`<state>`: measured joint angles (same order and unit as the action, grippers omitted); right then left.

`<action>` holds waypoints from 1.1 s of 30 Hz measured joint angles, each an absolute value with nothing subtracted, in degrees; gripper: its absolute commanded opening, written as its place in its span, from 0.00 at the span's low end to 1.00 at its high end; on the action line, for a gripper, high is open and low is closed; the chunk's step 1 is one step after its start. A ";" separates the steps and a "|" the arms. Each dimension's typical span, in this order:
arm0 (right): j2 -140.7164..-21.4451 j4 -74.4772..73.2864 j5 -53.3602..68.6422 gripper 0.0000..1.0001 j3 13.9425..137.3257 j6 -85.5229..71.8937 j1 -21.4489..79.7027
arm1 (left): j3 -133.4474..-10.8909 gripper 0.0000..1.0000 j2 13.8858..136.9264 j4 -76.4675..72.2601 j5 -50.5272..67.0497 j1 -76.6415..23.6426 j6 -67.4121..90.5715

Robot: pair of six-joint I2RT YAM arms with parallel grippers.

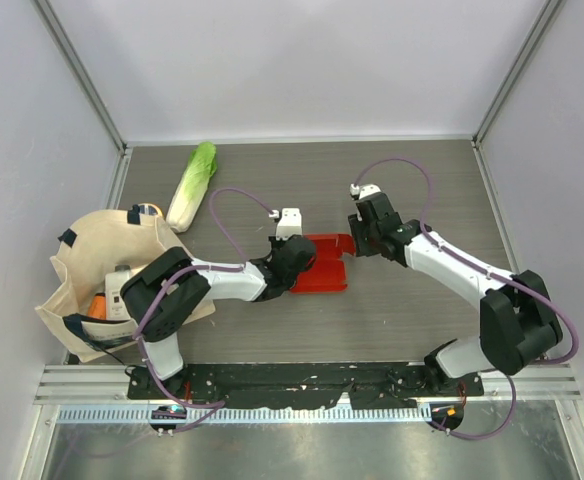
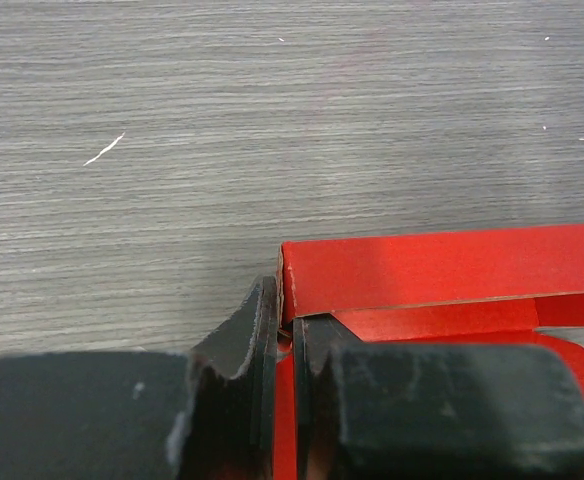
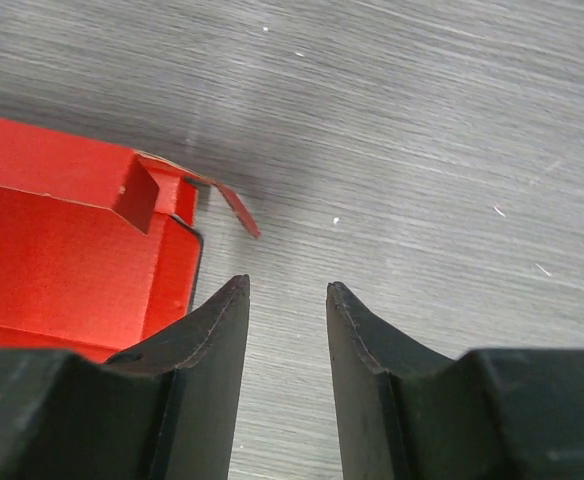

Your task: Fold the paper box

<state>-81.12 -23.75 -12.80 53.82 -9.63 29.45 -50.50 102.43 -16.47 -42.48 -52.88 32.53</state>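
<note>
The red paper box (image 1: 324,270) lies partly folded at the table's middle, one long wall raised. My left gripper (image 1: 294,262) is at its left end, shut on a thin upright edge of the red card. In the left wrist view the paper box (image 2: 442,265) runs off to the right of the pinched corner, and the left gripper (image 2: 284,312) holds red card between its fingers. My right gripper (image 1: 358,240) hovers at the box's right end. In the right wrist view the right gripper (image 3: 287,290) stands open over bare table, with the paper box (image 3: 62,250) and its loose flap just left of it.
A napa cabbage (image 1: 192,185) lies at the back left. A beige tote bag (image 1: 102,280) holding several items slumps at the left edge. Grey walls and metal posts bound the table on three sides.
</note>
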 measured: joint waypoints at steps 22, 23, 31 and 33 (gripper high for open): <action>-86.39 -16.43 -7.31 0.01 53.49 -14.28 31.81 | -50.35 0.00 102.43 -18.48 -42.44 -52.82 30.52; -86.30 -16.93 -7.22 0.01 53.58 -15.68 31.83 | -50.35 0.00 102.43 -18.63 -42.44 -52.82 30.48; -86.61 -19.31 -5.50 0.01 54.41 -30.87 31.81 | -50.35 0.00 102.43 -18.98 -42.44 -52.90 29.50; -86.61 -19.29 -5.78 0.01 54.26 -34.48 31.81 | -50.35 0.00 102.43 -18.98 -42.46 -52.99 29.45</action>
<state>-86.61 -19.29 -5.78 54.26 -34.48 31.81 -50.35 102.43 -18.98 -42.46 -52.99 29.45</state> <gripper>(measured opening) 0.057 0.093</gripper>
